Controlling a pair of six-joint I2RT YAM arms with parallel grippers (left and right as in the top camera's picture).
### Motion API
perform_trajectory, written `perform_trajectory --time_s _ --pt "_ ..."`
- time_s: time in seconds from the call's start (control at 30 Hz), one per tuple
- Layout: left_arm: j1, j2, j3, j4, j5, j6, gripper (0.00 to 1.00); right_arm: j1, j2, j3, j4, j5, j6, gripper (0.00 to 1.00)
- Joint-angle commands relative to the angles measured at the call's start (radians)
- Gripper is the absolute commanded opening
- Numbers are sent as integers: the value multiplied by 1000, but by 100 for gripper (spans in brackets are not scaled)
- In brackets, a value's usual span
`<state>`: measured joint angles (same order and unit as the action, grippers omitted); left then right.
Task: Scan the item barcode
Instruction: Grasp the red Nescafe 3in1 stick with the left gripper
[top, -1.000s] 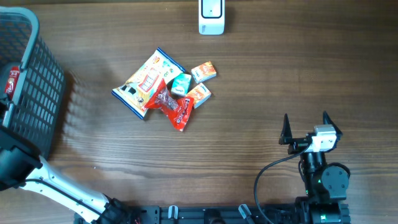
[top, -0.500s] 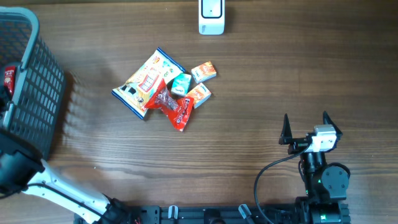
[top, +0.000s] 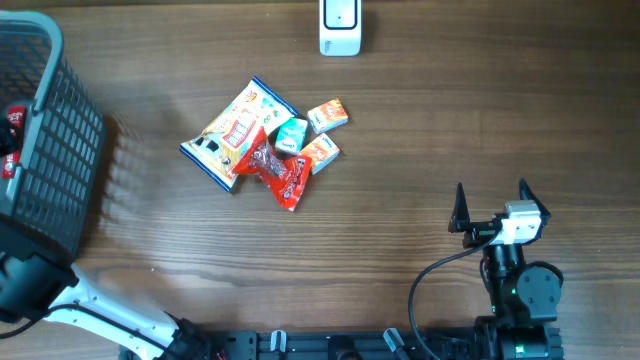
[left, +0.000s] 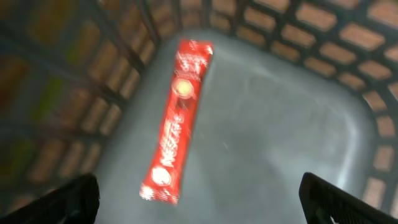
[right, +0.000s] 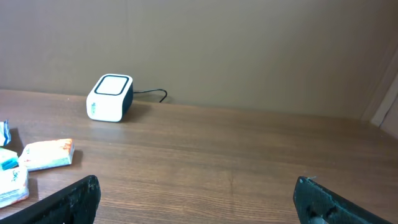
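red sachet (left: 179, 121) loose in basket (left: 280, 143); left end effector (left: 199, 196) spread wide

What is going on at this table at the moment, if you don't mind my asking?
The left arm's end effector hangs open over the dark mesh basket, above a long red stick sachet that lies flat on the basket's grey floor, free of the fingers. The right arm's end effector sits open and empty at the near right of the wooden table. A pile of colourful snack packets lies in the middle, and the white box-shaped barcode scanner stands at the far edge.
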<state>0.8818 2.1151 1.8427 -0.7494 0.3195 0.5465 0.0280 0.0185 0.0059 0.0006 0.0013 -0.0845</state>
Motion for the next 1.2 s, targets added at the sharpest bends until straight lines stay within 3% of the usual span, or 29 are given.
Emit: perform_trajectory --time_s 0.0,0.6,0.8,0.93,1.0,1.03,1.1,1.17 --pt "-6 43 -5 55 1 -2 100 -4 -5 -1 5 -2 -11 100" --pt "-80 227 -5 170 -61 21 100 -4 -5 -1 5 -2 -11 100" --pt "-83 262 -6 166 -231 29 100 -4 -5 -1 5 -2 -10 100" --pt "-69 270 -6 137 -231 24 98 -4 -5 -1 5 -2 -11 100" --pt "-66 270 -6 122 -232 25 69 -4 -5 -1 5 -2 -10 100" --pt "-66 270 -6 113 -232 25 46 -4 -5 -1 5 -2 -10 100" --pt "-66 270 -6 99 -232 25 27 -4 -5 -1 5 -2 -10 100" --pt "-66 270 -6 83 -232 24 16 -4 -5 -1 5 -2 -10 100"
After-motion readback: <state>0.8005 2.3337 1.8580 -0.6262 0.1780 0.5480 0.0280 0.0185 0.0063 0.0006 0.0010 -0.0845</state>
